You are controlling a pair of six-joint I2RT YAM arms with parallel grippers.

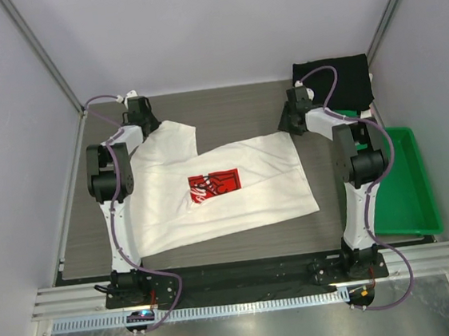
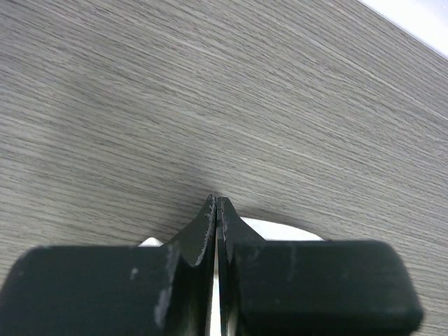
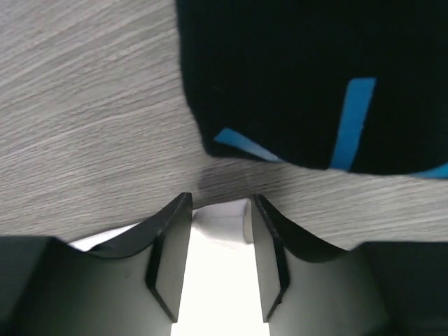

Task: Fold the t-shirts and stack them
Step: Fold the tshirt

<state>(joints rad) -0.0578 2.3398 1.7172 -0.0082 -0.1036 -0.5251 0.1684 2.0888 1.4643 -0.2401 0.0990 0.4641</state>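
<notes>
Nearest you: white t-shirt [image 1: 244, 202] lies spread flat at middle of table [image 1: 234, 107], skewed, lightly creased. Red square print [image 1: 215, 185] faces up near its centre. Green tray [image 1: 407, 189] sits at your right, on table by its edge.

Farther: left gripper [image 2: 217, 203] closed tight at shirt's far-left corner, thin white cloth pinched between its tips. Right gripper [image 3: 219, 203] at far-right corner, jaws partly apart, straddling white cloth edge, not clamped.

Farthest: black t-shirt [image 1: 340, 80], blue marks on it, lies in far-right table corner, just beyond right gripper.
</notes>
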